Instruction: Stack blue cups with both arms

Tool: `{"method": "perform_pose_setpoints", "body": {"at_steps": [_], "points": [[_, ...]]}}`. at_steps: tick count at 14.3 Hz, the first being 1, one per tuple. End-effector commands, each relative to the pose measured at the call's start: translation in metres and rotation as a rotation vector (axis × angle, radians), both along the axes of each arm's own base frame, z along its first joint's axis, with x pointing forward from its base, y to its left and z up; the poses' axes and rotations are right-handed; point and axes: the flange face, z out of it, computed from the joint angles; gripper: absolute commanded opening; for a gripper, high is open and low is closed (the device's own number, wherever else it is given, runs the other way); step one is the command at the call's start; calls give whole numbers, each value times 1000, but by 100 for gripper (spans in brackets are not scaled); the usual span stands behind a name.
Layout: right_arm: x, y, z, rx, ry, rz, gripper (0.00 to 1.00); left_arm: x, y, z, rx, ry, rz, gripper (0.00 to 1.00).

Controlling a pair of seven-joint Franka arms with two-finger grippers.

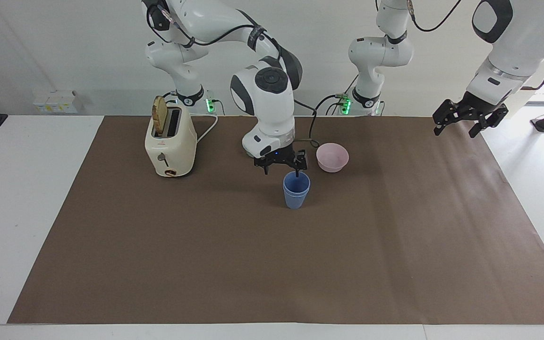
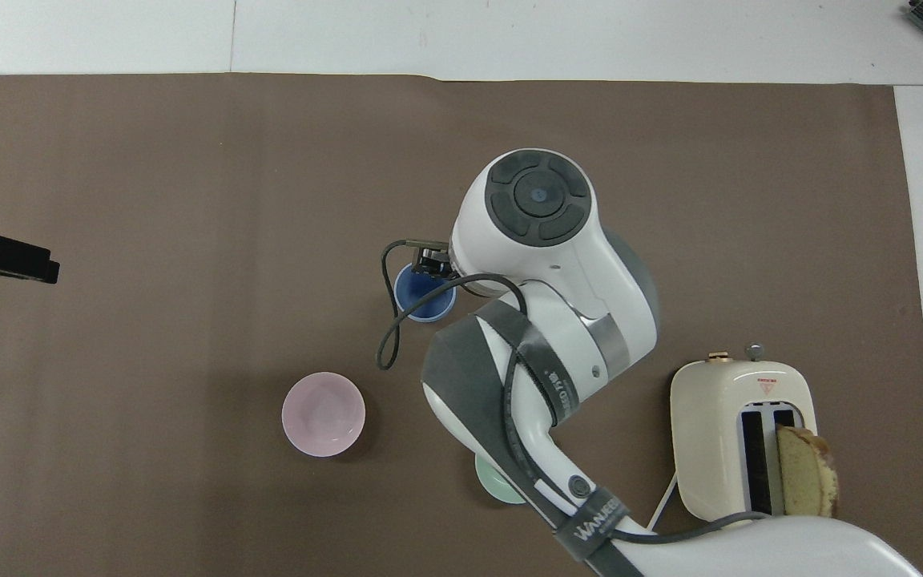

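Note:
The two blue cups (image 1: pixel 296 190) stand nested one in the other on the brown mat, near the middle of the table; they also show in the overhead view (image 2: pixel 423 293). My right gripper (image 1: pixel 285 167) hangs just over the stack's rim, open and holding nothing, with one fingertip at the upper cup's mouth. In the overhead view the right arm's wrist hides most of it. My left gripper (image 1: pixel 457 127) waits open and empty, up in the air over the mat's edge at the left arm's end; it also shows in the overhead view (image 2: pixel 5 258).
A pink bowl (image 1: pixel 332 157) sits beside the cups, nearer to the robots. A teal-green bowl (image 2: pixel 495 486) lies mostly hidden under the right arm. A cream toaster (image 1: pixel 170 144) with a slice of bread stands toward the right arm's end.

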Motion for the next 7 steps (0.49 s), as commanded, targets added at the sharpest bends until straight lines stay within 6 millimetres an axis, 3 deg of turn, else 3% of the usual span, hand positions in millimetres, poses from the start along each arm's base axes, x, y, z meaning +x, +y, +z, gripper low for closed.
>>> {"method": "perform_pose_setpoints", "body": {"at_steps": [1,3,7], "points": [[6,-42,38,-98,13,62,100,0,3,5,11,3,-2,100],[12,-77,62,-115,29,92,100,0,3,5,11,3,-2,100],[10,-167,117,-107,24,185,100,0,3,5,11,3,-3,100]]}}
